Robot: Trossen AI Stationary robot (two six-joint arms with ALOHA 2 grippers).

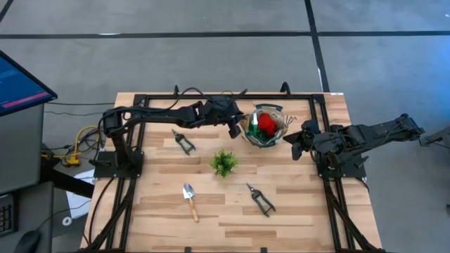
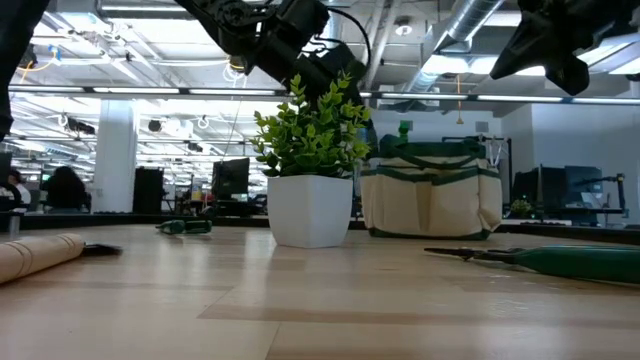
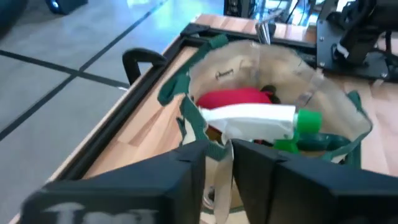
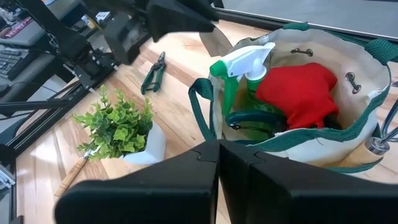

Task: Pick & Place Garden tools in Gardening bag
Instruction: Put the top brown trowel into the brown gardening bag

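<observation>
Our left gripper (image 1: 234,128) hangs just beside the bag (image 1: 266,126), its fingers a narrow crack apart and empty. The spray bottle (image 3: 261,119) and red gloves (image 4: 303,90) already sit in the bag. Two shears (image 1: 183,142) (image 1: 260,199) and a trowel (image 1: 190,201) lie outside it. Our right gripper (image 1: 297,145) waits shut on the bag's other side.

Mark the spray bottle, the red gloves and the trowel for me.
spray bottle (image 4: 244,61), right wrist view, white trigger head
red gloves (image 4: 301,90), right wrist view, middle of the red fabric
trowel (image 1: 188,192), high view, metal blade
</observation>
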